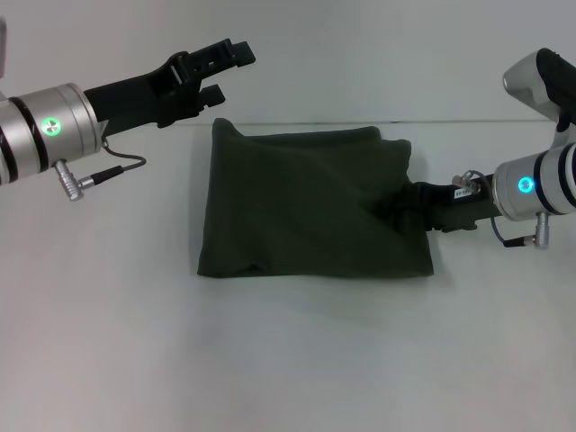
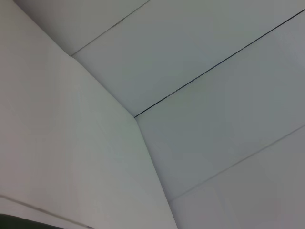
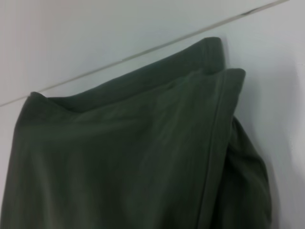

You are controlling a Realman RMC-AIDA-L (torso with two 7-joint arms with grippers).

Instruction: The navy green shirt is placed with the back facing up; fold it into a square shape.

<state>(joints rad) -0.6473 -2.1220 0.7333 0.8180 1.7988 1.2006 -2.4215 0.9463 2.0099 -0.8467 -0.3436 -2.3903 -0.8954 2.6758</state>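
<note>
While left gripper [image 1: 219,69] hovers raised, right gripper [image 1: 396,205] seemingly touches shirt [image 1: 306,202].

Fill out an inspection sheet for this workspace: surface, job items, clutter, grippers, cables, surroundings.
Surface: white table, plain, far edge visible behind the shirt.
Job items: shirt, dark olive, already folded into a rough square with layered edges; it lies flat at the table's centre.
Clutter: nothing seen.
Grippers: left gripper raised past the shirt's far left corner, fingers open, holding nothing. Right gripper low at the shirt's right edge, touching the fabric; finger state cannot be told.
Cables: grey cable looping from the left wrist plug; a small one under the right wrist.
Surroundings: white panelled wall with thin seams.
</note>
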